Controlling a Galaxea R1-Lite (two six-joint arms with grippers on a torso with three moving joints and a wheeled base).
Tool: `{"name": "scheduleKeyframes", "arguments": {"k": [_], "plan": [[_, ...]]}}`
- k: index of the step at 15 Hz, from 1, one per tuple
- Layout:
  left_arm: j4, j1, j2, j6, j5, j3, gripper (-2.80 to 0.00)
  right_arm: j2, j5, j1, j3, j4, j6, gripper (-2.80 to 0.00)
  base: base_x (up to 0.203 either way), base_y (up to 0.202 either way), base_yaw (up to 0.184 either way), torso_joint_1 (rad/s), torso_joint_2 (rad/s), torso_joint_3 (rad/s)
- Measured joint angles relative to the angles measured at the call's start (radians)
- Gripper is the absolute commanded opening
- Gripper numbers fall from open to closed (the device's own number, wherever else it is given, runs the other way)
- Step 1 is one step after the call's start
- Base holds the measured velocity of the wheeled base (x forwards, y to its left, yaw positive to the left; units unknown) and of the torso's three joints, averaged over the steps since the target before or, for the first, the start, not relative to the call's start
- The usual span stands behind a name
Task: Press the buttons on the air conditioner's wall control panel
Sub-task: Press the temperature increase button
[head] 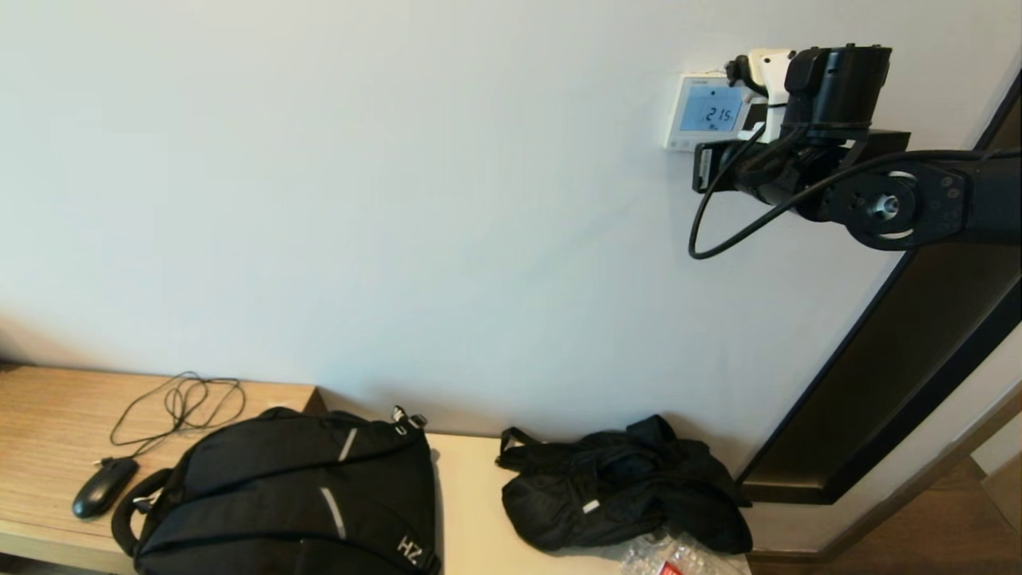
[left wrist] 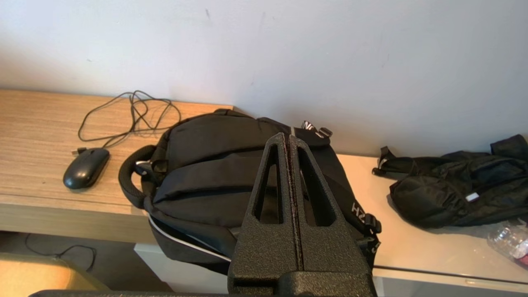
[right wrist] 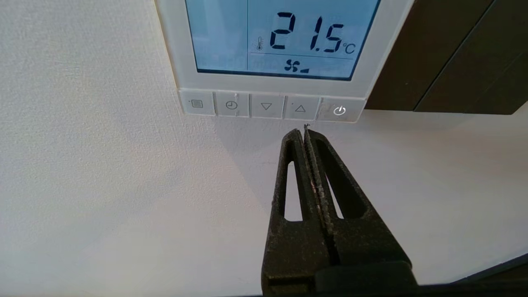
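Note:
The white wall control panel (head: 677, 120) hangs high on the wall, and its light-blue screen (right wrist: 222, 37) reads 21.5 °C. A row of five flat white buttons (right wrist: 266, 106) runs along its lower edge. My right gripper (right wrist: 305, 131) is shut and empty. Its tip sits just below the row, under the up-arrow button (right wrist: 300, 108), close to the wall. In the head view it (head: 703, 168) is under the panel's lower right corner. My left gripper (left wrist: 287, 138) is shut and empty, low over a black backpack (left wrist: 214, 165).
A dark door frame (head: 894, 375) runs right of the panel. Below, a wooden desk (head: 48, 423) holds a wired black mouse (head: 104, 485) and part of the backpack (head: 287, 495); a second black bag (head: 623, 487) and a crumpled plastic bottle (head: 671, 559) lie on a white surface to its right.

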Motion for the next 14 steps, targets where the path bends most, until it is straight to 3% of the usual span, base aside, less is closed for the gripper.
{"name": "scheduleKeyframes", "arguments": {"k": [14], "plan": [[0.0,0.0,0.0,-0.001,0.0,0.0,-2.8,0.044,0.0,-0.008,-0.059,0.018,-0.001,-2.8,0.0,0.0,0.0,0.0,0.0,0.0]]}}
